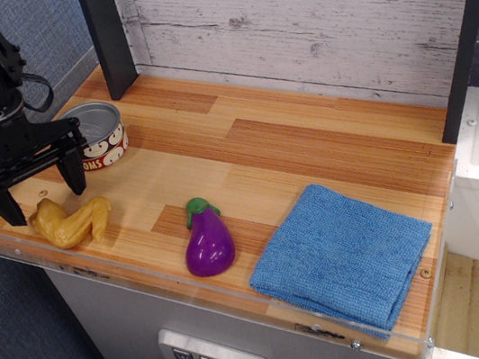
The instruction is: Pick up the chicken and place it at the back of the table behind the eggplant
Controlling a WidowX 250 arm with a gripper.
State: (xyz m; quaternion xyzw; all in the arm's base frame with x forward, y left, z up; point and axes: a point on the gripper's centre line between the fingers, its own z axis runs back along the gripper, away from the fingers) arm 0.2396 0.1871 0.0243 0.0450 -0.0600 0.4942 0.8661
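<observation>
Observation.image shows the black end effector with its two fingers spread wide and holding nothing, hanging low over the front left corner of the wooden plank table. The small golden-yellow glossy plastic chicken wing lies on the table just below and slightly to the right of the gap between the fingers, not yet touched as far as I can see. Its bent V shape runs mostly left to right along the front edge, and the fingers stand one at each end of this axis, so the grip may need a turn or a careful descent.

The clear plastic edge of the table is very near the chicken on the front and left sides, so there is little room there. A round tin can stands just behind the end effector. The glossy purple plastic eggplant with green stem cap lies to the right, well apart, and the table behind it looks open up to the grey wooden wall. A blue folded cloth lies further right.
</observation>
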